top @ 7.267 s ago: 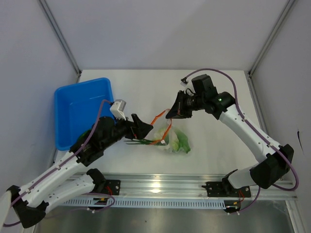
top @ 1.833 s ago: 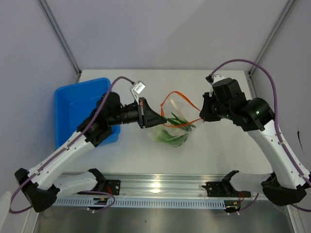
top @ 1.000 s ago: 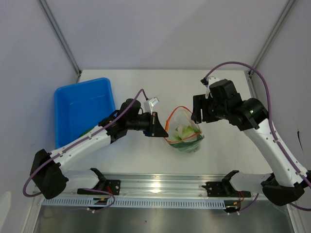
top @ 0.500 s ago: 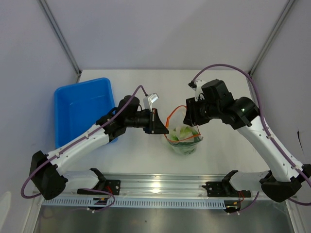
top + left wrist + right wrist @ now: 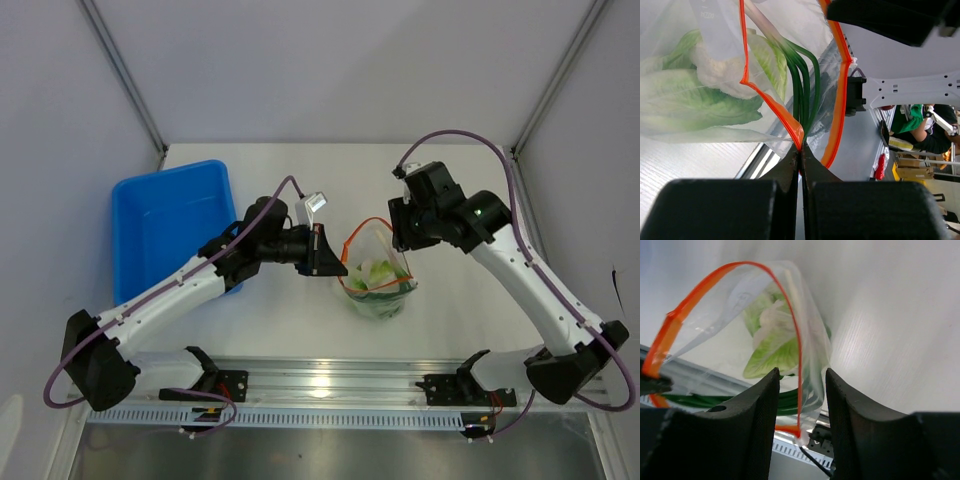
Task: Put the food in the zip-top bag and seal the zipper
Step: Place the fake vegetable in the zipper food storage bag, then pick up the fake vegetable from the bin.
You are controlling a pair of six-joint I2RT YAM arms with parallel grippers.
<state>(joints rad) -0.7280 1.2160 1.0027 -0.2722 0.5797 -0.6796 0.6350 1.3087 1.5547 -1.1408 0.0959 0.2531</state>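
Bag [image 5: 385,295] stood between the grippers with the food [image 5: 372,274] already inside. Left gripper [image 5: 801,152] had its fingers pressed together on the end of the zipper [image 5: 840,100], anchoring the mouth. Right gripper [image 5: 801,380] straddled the opposite strip with its fingers apart, probably positioned to pinch and run the seal.

The zip-top bag [image 5: 392,292] stands on the bench [image 5: 300,180] between the left gripper [image 5: 337,267] and the right gripper [image 5: 401,238], the food [image 5: 372,272] inside it. The bin [image 5: 165,225] lies at the bench's left.
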